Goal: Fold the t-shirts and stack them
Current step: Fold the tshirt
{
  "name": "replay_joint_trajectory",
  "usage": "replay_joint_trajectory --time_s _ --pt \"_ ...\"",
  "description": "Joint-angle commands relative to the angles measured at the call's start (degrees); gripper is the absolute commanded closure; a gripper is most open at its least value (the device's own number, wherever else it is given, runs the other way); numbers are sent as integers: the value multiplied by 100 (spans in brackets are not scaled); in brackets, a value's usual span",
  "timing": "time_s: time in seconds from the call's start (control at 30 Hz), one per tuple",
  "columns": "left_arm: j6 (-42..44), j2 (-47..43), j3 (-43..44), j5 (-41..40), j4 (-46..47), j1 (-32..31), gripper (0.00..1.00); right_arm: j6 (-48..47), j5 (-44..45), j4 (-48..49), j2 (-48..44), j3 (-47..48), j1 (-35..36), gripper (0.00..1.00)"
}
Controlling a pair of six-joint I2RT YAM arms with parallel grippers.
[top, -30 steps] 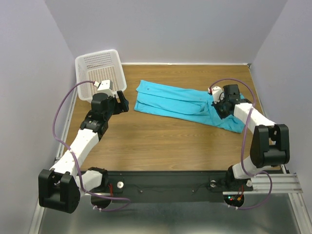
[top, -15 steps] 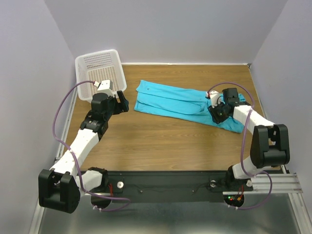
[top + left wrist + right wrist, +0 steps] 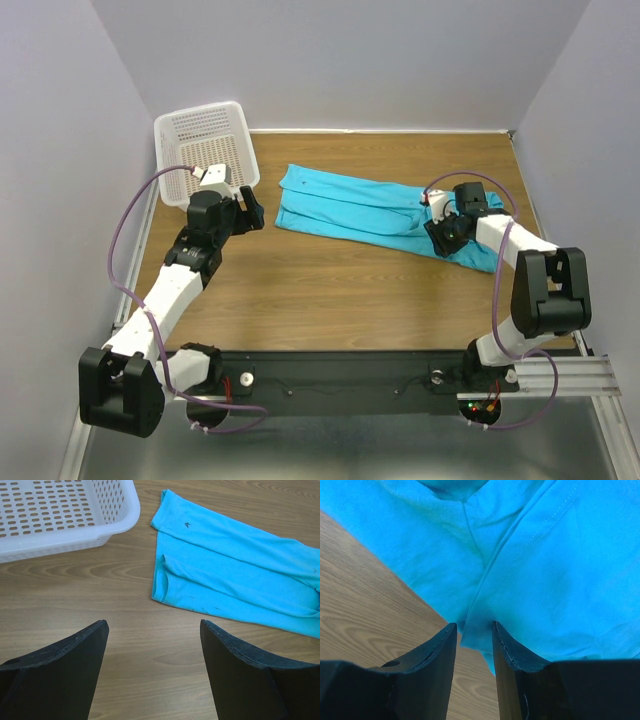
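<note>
- While the turquoise shirt (image 3: 380,212) lay in a long strip on the tabletop (image 3: 320,290), left claw (image 3: 152,625) hung wide open near the basket (image 3: 120,522).
- right claw (image 3: 474,626) sat slightly parted at the shirt's edge.

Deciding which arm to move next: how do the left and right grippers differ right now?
Opening: the left gripper stands wide open, while the right gripper shows only a narrow gap.
Place: the left hangs over bare table, short of the t-shirt; the right sits low at the near edge of the shirt's right end.
Shared: both have black fingers, and neither visibly holds anything.
</note>
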Motion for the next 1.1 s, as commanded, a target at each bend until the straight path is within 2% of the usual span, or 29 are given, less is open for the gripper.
replay_joint_trajectory --time_s 0.0,0.13,0.27,0.37,0.8,0.93,1.07 --pt "57 -85 -40 32 196 5 15 37 10 79 33 -87 99 60" --pt "57 -85 -40 41 196 -4 14 37 159 123 104 -140 108 62" --pt "65 -85 -49 24 196 -4 14 55 247 158 60 -105 117 75" --pt "66 -85 -40 32 196 -4 14 46 343 158 -71 -52 117 80" --pt "74 -68 -40 24 196 -4 14 11 722 185 -345 475 99 94" --pt "83 -76 -40 24 188 -4 14 90 985 377 -248 625 82 99" --pt "83 -94 -40 24 188 -4 15 169 1501 659 -213 730 3 99"
